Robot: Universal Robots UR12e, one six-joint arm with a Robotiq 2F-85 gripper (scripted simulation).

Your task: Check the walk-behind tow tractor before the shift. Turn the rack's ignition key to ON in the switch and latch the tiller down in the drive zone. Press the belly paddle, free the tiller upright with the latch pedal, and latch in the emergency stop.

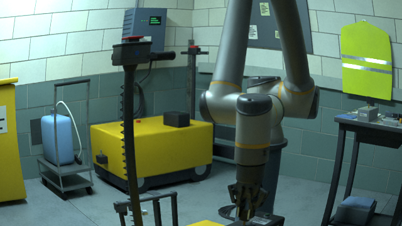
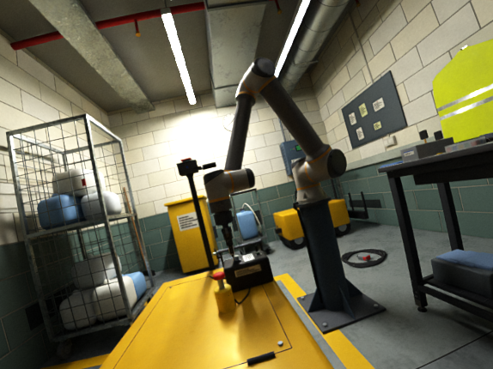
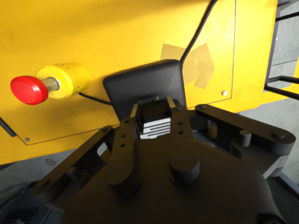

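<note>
The ignition key (image 3: 155, 119) is mostly hidden; only its dark ribbed head shows, gripped by my closed gripper (image 3: 153, 109) directly over the black switch box (image 3: 145, 85) on the yellow tractor deck. From the second side camera the gripper (image 2: 229, 248) points straight down onto that box (image 2: 249, 270). The emergency stop (image 3: 29, 89), a red mushroom button on a yellow base, stands beside the box with its button raised. The tiller (image 1: 130, 131) stands upright, its black head (image 1: 133, 53) carrying a red paddle on top.
The black tiller mast (image 2: 201, 214) rises close behind the gripper. A wire cage of drums (image 2: 73, 223) stands to one side. The arm's pedestal (image 2: 328, 266) stands beside the deck, with a dark table (image 2: 446, 180) beyond. A second yellow tractor (image 1: 150, 147) sits by the wall.
</note>
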